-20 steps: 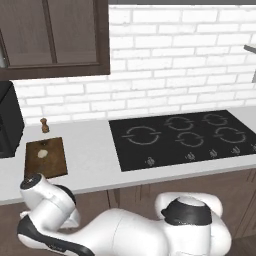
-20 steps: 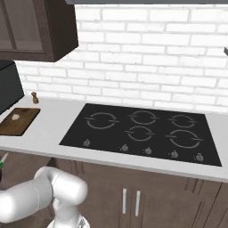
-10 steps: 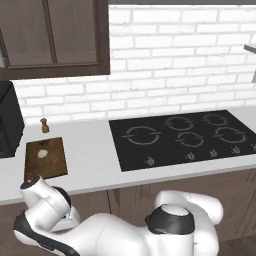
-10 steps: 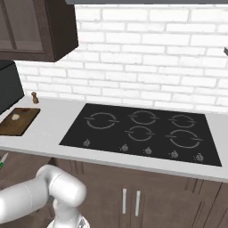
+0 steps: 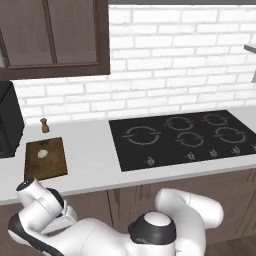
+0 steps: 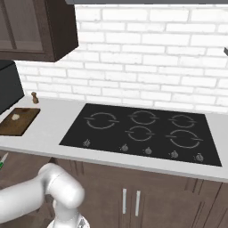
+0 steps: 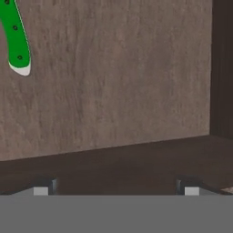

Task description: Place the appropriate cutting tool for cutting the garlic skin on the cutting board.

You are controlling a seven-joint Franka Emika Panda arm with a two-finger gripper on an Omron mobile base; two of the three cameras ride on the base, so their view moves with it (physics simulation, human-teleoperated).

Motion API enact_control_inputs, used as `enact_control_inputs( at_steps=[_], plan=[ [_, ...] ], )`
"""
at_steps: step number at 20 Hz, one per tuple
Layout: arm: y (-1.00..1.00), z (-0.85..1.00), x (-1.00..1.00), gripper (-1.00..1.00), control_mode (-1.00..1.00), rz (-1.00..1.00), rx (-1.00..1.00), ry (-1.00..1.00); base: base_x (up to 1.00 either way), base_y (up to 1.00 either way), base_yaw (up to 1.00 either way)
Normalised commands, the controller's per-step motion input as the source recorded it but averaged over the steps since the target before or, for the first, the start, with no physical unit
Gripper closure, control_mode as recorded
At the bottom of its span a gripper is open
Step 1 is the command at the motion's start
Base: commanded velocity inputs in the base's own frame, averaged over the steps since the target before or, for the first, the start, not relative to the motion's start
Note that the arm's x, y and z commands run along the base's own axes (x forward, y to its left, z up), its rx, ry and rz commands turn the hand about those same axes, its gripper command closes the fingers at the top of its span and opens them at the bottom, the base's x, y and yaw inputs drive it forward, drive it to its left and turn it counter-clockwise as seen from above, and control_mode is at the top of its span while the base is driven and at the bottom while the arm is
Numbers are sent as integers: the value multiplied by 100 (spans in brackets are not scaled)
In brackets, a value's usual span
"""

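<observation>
1 glossy green knife handle point(image 7: 16, 38) on grained, seemingly wooden surface point(image 7: 118, 77).

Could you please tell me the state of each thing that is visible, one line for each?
knife: lying on a brown wooden surface, ungrasped, not on the board.
pincer: open, empty, apart from the knife.
cutting board: flat on the counter, holding the garlic.
garlic: resting on the board, whole.
pepper mill: upright on the counter behind the board.
stove: no pots on it.
</observation>
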Motion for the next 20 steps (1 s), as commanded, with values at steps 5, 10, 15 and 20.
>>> enact_control_inputs(
  at_steps=[5, 10, 15, 20],
  plan=[
    [19, -26, 3, -100, -100, 1, -3, 0, 0, 0, 0],
    [10, -17, 0, -100, -100, 1, 0, 0, 0, 0, 0],
    [5, -13, -30, -100, -100, 0, 0, 1, 0, 0, 0],
    [1, -2, -52, -100, -100, 0, 0, 0, 0, 0, 0]
  ],
)
